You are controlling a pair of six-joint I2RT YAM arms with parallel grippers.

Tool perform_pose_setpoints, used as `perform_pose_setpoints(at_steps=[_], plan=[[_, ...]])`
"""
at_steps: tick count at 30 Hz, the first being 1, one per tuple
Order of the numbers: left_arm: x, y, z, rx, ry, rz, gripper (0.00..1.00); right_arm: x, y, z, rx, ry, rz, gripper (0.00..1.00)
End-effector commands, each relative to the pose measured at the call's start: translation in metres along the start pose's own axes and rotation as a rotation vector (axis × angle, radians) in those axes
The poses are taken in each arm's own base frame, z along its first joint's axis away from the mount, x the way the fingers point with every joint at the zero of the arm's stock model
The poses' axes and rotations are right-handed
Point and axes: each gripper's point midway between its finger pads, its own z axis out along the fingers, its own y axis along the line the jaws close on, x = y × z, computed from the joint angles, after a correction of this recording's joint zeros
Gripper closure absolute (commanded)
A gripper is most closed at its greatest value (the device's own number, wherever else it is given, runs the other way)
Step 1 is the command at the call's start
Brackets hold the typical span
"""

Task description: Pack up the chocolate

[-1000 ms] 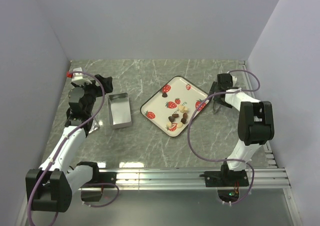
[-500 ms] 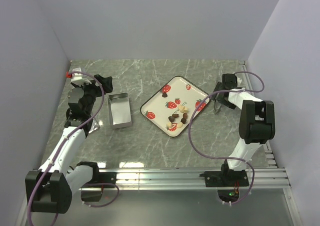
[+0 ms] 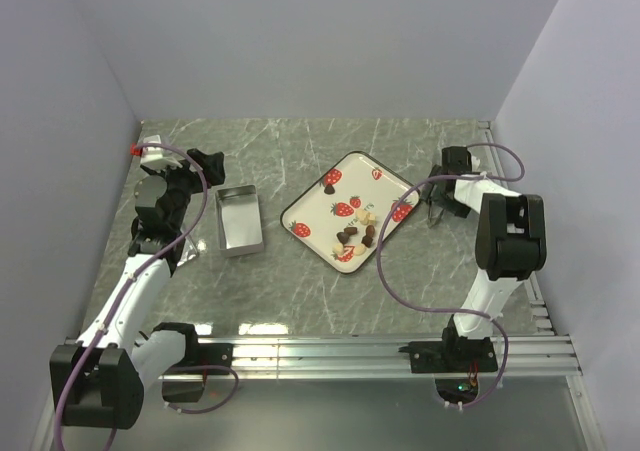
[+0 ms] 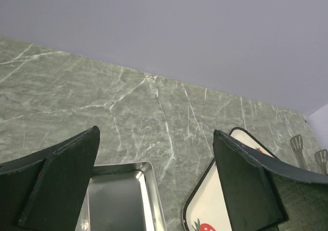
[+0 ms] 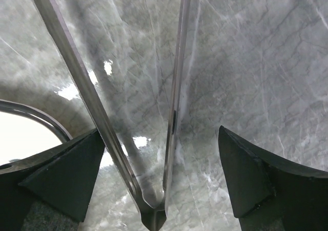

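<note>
Steel tongs lie on the table between the spread jaws of the right claw, long axis running up the frame, joined end lowest. Chocolate sits on the strawberry tray, left of it. Left claw agape near the tin.

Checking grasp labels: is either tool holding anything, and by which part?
Nothing is held. The right tool stands open astride the metal tongs near their hinge, not closed on them; the left tool is open near the tin.
</note>
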Motion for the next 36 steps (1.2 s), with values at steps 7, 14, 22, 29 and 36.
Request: perform_pose_setpoints(at_steps=[7, 14, 22, 29, 36], plan=[[-0.019, -0.010, -0.006, 0.026, -0.048, 0.002, 0.01, -0.020, 0.009, 0.004, -0.001, -0.025, -0.010, 0.22], [-0.020, -0.010, -0.008, 0.026, -0.051, 0.002, 0.01, -0.018, 0.015, 0.011, -0.005, -0.004, -0.036, 0.29], [-0.021, -0.010, -0.010, 0.023, -0.053, 0.002, 0.01, -0.023, 0.020, 0.000, -0.001, -0.052, -0.055, 0.44], [-0.020, -0.010, -0.009, 0.025, -0.053, -0.001, 0.01, -0.025, 0.022, -0.036, -0.016, -0.180, -0.068, 0.47], [-0.020, -0.011, -0.010, 0.032, -0.054, -0.002, 0.02, -0.033, 0.031, -0.075, -0.030, -0.282, -0.086, 0.52]])
